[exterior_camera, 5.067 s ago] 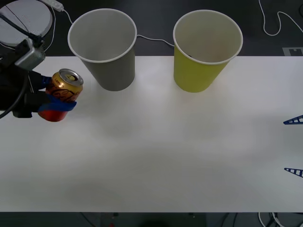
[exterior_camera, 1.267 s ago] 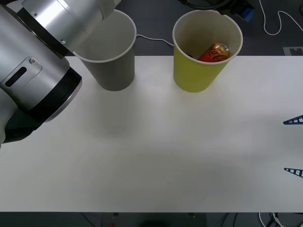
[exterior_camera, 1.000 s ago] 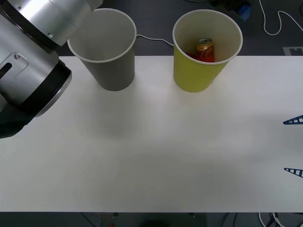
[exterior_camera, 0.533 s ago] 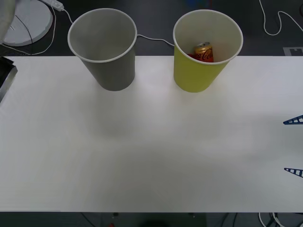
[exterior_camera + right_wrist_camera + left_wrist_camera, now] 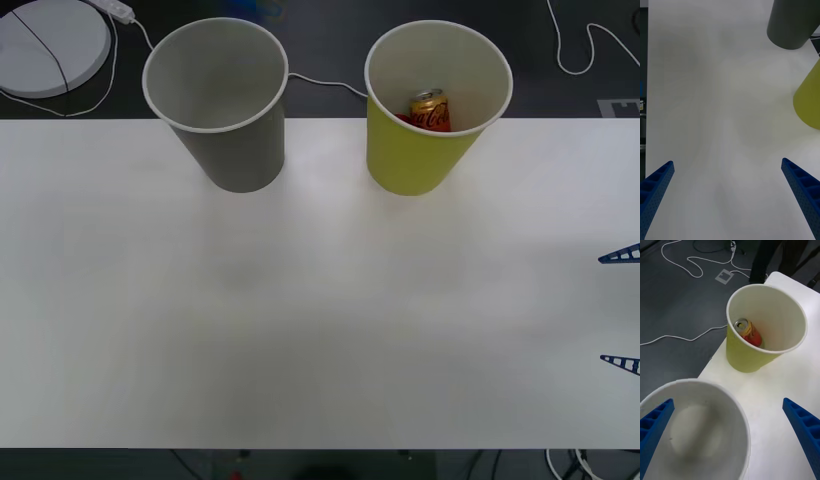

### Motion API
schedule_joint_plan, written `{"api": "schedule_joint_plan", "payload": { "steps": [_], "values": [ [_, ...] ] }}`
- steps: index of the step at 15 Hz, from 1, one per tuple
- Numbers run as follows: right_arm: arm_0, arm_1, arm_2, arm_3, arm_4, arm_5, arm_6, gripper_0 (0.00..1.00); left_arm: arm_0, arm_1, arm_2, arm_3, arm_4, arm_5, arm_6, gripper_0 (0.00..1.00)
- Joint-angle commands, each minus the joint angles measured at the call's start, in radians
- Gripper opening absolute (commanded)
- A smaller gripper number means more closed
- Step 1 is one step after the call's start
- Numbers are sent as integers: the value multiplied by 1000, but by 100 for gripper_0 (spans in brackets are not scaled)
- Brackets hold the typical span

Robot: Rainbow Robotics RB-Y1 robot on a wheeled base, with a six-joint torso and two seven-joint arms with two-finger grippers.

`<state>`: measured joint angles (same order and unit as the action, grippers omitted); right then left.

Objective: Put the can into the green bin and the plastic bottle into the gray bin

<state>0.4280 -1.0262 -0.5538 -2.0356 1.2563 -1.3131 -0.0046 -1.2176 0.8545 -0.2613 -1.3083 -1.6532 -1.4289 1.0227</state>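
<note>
The red can (image 5: 429, 108) leans tilted inside the green bin (image 5: 400, 165), at the back right of the white table (image 5: 320, 330). To its left is the gray bin (image 5: 240, 155), which holds nothing. My left gripper (image 5: 728, 401) hangs open above the gray bin (image 5: 696, 427), looking towards the green bin (image 5: 741, 360) with the can (image 5: 748, 332) in it. My right gripper (image 5: 620, 308) stays open at the table's right edge, its blue fingers (image 5: 657, 183) wide apart over bare tabletop. The plastic bottle is out of view.
Both bins stand close to the table's far edge, with dark floor behind. A white round device (image 5: 50, 40) and white cables (image 5: 590, 45) lie on that floor. From the right wrist, the gray bin (image 5: 793, 26) and green bin (image 5: 810, 101) are off to one side.
The left arm carried the can from the left side over to the green bin and let it go. The can settled at a tilt, and the arm has pulled back out of the front view.
</note>
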Motion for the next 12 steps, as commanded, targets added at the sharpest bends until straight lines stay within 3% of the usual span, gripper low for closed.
{"api": "schedule_joint_plan", "payload": {
  "steps": [1, 8, 12],
  "values": [
    [0, 0, 0, 0, 0, 0, 0, 100, 132, 77, 89, -92, 84, -42, -101, 100],
    [0, 0, 0, 0, 0, 0, 0, 100, 553, 207, 361, -414, 251, -128, -348, 100],
    [0, 0, 0, 0, 0, 0, 0, 100, 747, 244, 465, -485, 319, -128, -477, 100]
  ]
}}
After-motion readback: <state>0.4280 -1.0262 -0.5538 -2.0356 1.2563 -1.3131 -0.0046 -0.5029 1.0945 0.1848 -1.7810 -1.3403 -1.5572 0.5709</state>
